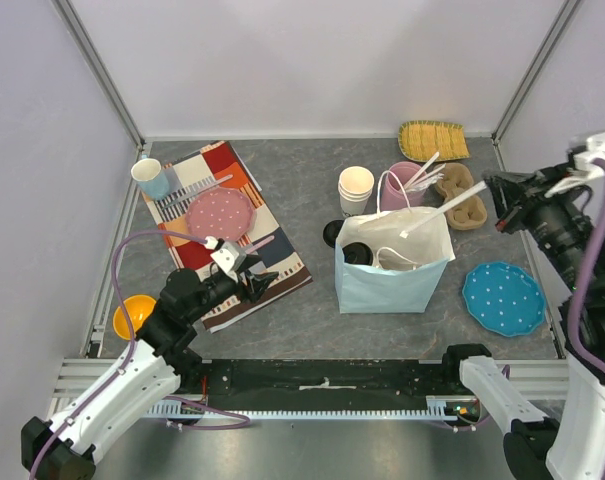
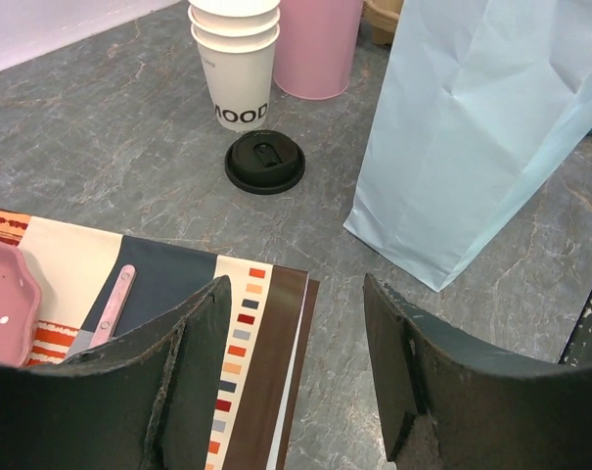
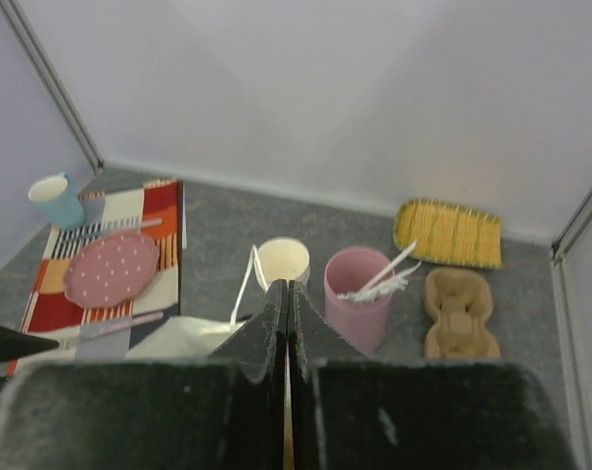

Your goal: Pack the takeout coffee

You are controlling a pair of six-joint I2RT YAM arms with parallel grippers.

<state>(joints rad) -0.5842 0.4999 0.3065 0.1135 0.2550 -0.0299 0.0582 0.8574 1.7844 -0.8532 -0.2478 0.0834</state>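
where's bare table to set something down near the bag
Bare gray strip in front of the blue bag, running left to the striped mat. Another bare patch between mat and cup stack. Right of the bag is crowded: cardboard tray, blue plate.

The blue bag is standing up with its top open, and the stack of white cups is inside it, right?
No. The stack of white cups stands outside the blue bag, which is upright and open. The top view shows it.

Two plates [image 1: 220,212], one bag [image 1: 392,265], perhaps three stacked cups [image 1: 356,187]
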